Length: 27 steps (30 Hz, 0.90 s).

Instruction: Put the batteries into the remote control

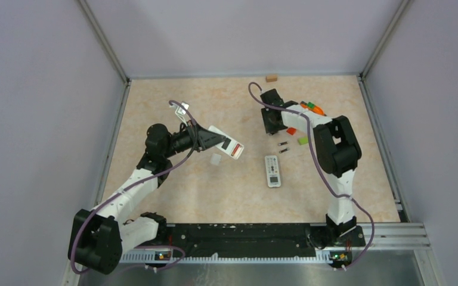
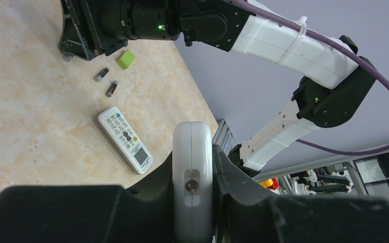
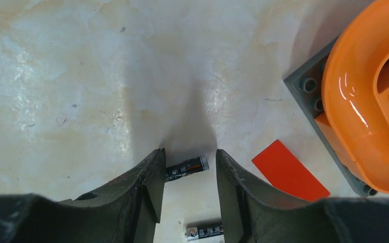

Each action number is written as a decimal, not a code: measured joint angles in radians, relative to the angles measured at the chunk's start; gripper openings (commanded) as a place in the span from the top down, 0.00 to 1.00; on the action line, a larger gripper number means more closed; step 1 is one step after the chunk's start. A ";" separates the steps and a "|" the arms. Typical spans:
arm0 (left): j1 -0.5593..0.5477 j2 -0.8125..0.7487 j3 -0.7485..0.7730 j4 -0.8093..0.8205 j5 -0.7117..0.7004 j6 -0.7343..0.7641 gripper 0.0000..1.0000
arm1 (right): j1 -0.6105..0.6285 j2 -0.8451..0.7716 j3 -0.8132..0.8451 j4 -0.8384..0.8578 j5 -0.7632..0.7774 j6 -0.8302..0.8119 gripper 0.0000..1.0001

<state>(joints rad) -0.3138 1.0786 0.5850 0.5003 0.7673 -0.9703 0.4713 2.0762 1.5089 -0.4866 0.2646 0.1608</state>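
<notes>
My left gripper (image 1: 210,138) is shut on one end of a white remote (image 1: 229,145) with a red label and holds it above the table. In the left wrist view my left gripper (image 2: 193,167) clamps this remote (image 2: 193,144) edge-on. A second white remote (image 1: 272,170) lies face up on the table and also shows in the left wrist view (image 2: 125,139). Two small dark batteries (image 1: 284,148) lie just behind it. My right gripper (image 1: 272,122) is open, pointing down. In the right wrist view, my right gripper (image 3: 189,154) has one battery (image 3: 186,168) between its fingertips and another battery (image 3: 205,231) nearer the camera.
A small white flat piece (image 1: 215,159) lies under the held remote. A red flat block (image 3: 289,170) and a green block (image 1: 302,140) lie beside the batteries. An orange and grey toy (image 3: 370,101) stands at the right. A wooden block (image 1: 271,77) sits at the back wall.
</notes>
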 measured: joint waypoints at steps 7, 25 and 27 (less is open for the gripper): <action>0.000 0.000 0.000 0.000 0.000 -0.001 1.00 | 0.002 -0.023 -0.031 -0.016 -0.009 0.132 0.61; 0.000 0.000 -0.008 0.003 -0.001 -0.011 1.00 | 0.010 -0.062 -0.103 0.006 0.023 0.385 1.00; 0.000 -0.001 -0.008 0.002 -0.002 -0.011 1.00 | 0.010 -0.075 -0.124 0.028 0.023 0.392 1.00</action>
<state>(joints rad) -0.3138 1.0779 0.5774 0.5022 0.7654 -0.9817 0.4812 2.0010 1.3846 -0.4587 0.2874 0.5529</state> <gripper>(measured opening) 0.256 0.032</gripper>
